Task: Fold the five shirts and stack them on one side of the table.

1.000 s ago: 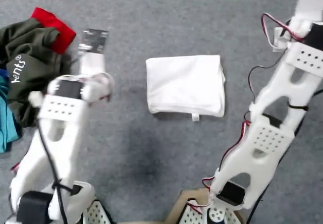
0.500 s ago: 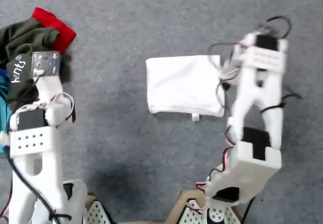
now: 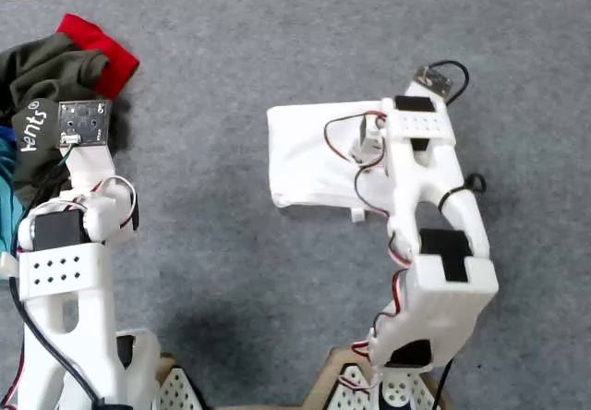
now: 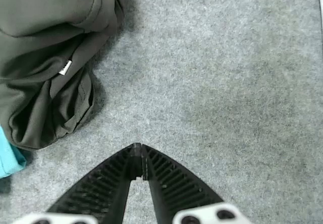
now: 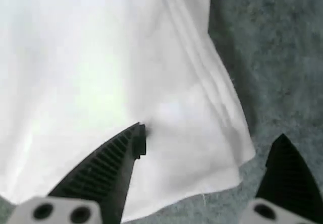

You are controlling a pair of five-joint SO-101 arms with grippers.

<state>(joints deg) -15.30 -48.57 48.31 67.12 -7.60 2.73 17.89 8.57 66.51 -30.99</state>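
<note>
We see the right gripper (image 5: 209,141) spread wide over the folded white shirt (image 3: 314,156), mid-table. Left gripper (image 4: 139,156) sits pinched closed, empty, by the crumpled dark shirt (image 4: 45,42) far left.

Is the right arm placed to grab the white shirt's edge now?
Probably yes: the right gripper is open above the white shirt, its fingers straddling the edge, with nothing in between.

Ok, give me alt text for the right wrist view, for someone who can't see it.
The right arm's open claw is over one corner of a folded white shirt. One finger is above the cloth, while the other lies past the shirt's edge, above the grey table.
</note>
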